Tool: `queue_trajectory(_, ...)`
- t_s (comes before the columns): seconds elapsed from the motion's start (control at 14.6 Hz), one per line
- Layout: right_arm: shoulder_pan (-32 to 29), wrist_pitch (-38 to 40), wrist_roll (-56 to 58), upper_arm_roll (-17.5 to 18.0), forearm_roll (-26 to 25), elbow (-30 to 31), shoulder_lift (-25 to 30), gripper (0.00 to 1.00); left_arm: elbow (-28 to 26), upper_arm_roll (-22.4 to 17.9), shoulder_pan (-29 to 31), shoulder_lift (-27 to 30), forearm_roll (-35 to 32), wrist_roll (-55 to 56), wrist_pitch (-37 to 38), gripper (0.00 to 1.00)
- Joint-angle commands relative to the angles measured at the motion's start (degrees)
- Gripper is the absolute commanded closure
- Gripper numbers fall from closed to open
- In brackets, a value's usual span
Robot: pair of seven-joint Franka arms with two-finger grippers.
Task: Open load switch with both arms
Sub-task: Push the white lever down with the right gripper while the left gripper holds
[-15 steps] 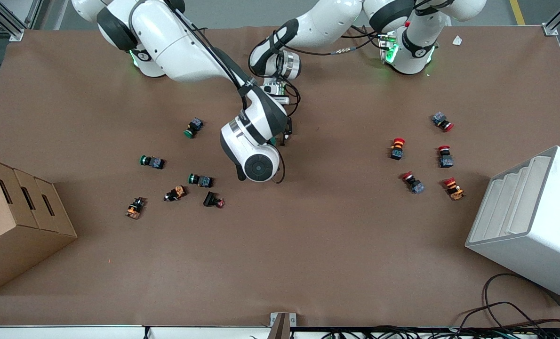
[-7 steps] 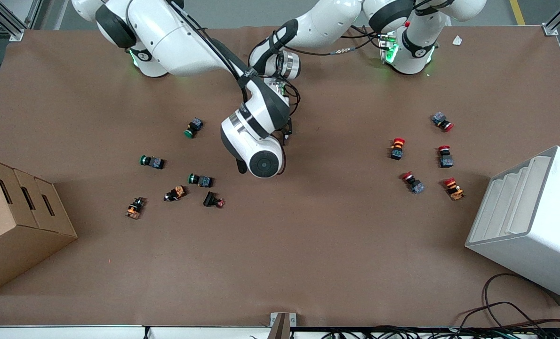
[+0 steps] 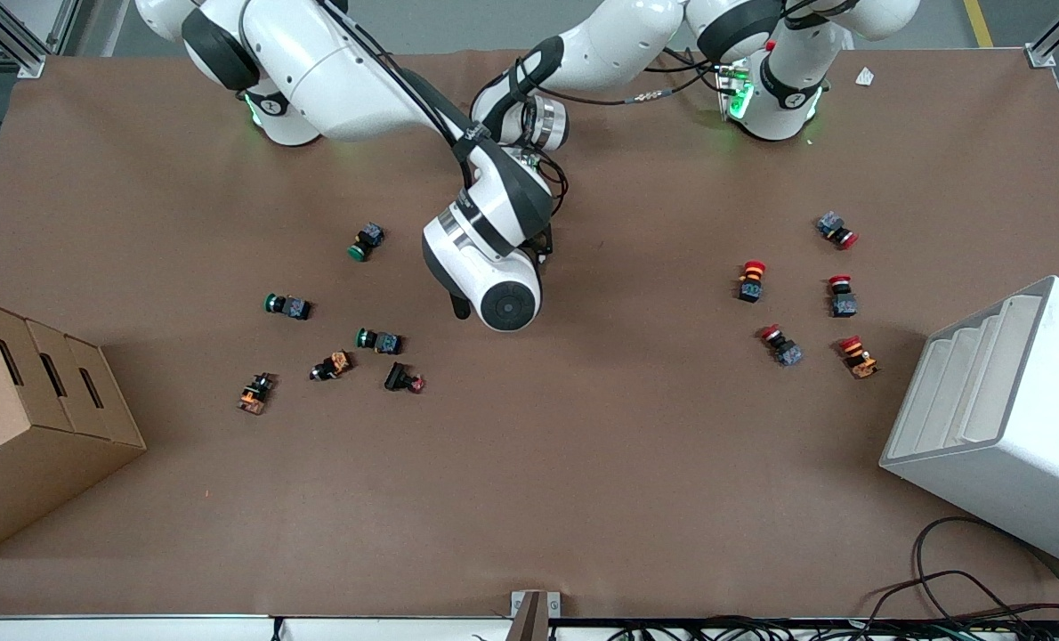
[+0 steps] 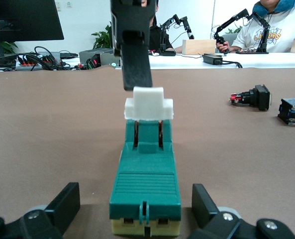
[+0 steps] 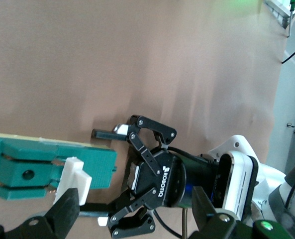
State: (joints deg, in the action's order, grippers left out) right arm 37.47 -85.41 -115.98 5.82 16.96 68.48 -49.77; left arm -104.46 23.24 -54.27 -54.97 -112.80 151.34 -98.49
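The load switch, a dark-green oblong block with a white toggle, lies on the brown table mid-way between the arms. In the front view the right arm's wrist covers it. My left gripper is open, with its fingers on either side of the block's end and a gap on each side. My right gripper is also open. One of its fingers stands right at the white toggle. The right wrist view shows the left gripper straddling the green block.
Green-capped push-buttons and other small parts lie toward the right arm's end. Red-capped ones lie toward the left arm's end. A cardboard box and a white bin stand at the table's two ends. Cables lie near the front edge.
The right arm's wrist has risen a little, over the switch. The left arm has hardly moved.
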Motion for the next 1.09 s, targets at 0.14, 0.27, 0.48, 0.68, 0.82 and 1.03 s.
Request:
queue_trajectory(0.14,0.4,-0.4,0.8,0.2,0.0,4.0,1.0,0.0,2.5,-0.6,-0.3,-3.9,-0.3,0.4,-2.1,0.01)
queue_trajectory(0.27,0.5,-1.1,0.8,0.2,-0.4,4.6,0.7,0.0,2.5,-0.6,-0.3,-3.9,-0.3,0.4,-2.1,0.01)
queue_trajectory(0.48,0.9,-3.8,0.8,0.2,-1.1,5.8,0.7,0.0,2.5,-0.7,-0.3,-3.8,-0.3,0.4,-2.1,0.01)
queue_trajectory(0.68,1.0,-4.9,0.8,0.2,-1.1,6.1,0.7,0.0,2.6,-0.7,-0.3,-3.7,-0.4,0.4,-2.1,0.01)
queue_trajectory(0.82,1.0,-4.9,0.8,0.2,-1.2,6.1,0.7,0.0,2.6,-0.8,-0.3,-3.7,-0.4,0.4,-2.1,0.01)
queue_trajectory(1.03,0.6,-3.3,2.2,0.2,-2.0,5.6,1.6,0.0,2.6,-0.8,-0.3,-3.5,-0.4,0.6,-2.1,0.01)
